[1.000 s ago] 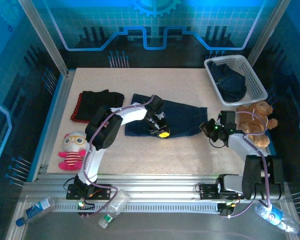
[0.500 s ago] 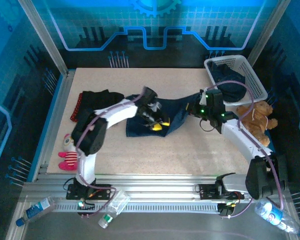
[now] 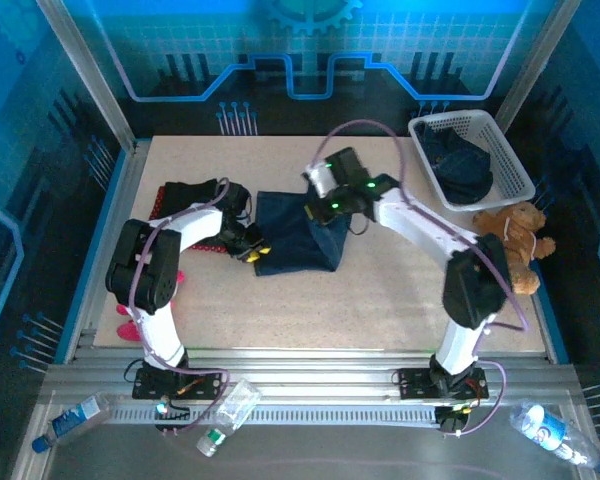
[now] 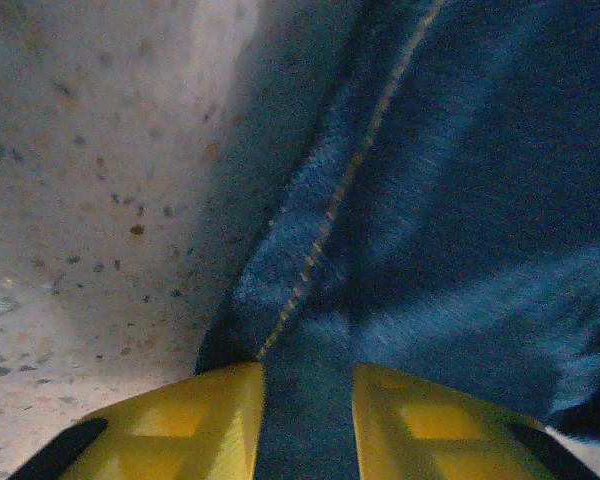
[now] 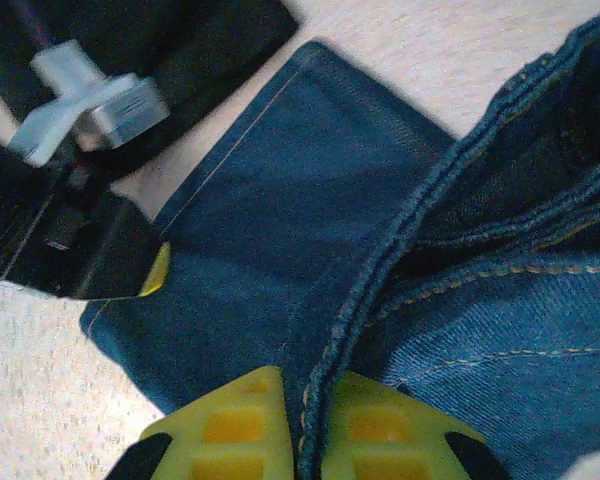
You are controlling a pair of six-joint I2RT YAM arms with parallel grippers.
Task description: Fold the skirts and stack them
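One denim skirt (image 3: pixel 298 238) under work at mid-table, right part doubled over toward the left, long axis apparently near to far as it now lies. Right gripper (image 3: pixel 326 206) over the skirt's far portion, pressed together on a thick stitched hem, confirmed in the right wrist view. Left gripper (image 3: pixel 252 252) at the skirt's left edge, toward the near side; yellow fingers (image 4: pixel 180 420) a little apart with denim in the gap. Pinching or merely straddling: cannot tell.

Relation governing the coming move, by judgement: left edge lies left and near of the held hem, so lay-down travel runs leftward and down, toward the left gripper. Right arm as carrier; left arm nearer the landing edge, placed to pin it.

Black skirt (image 3: pixel 190 195) on red dotted skirt (image 3: pixel 160 205) just left of the left gripper: likely stack site. Second denim skirt (image 3: pixel 460 170) in white basket (image 3: pixel 508 160), far right.
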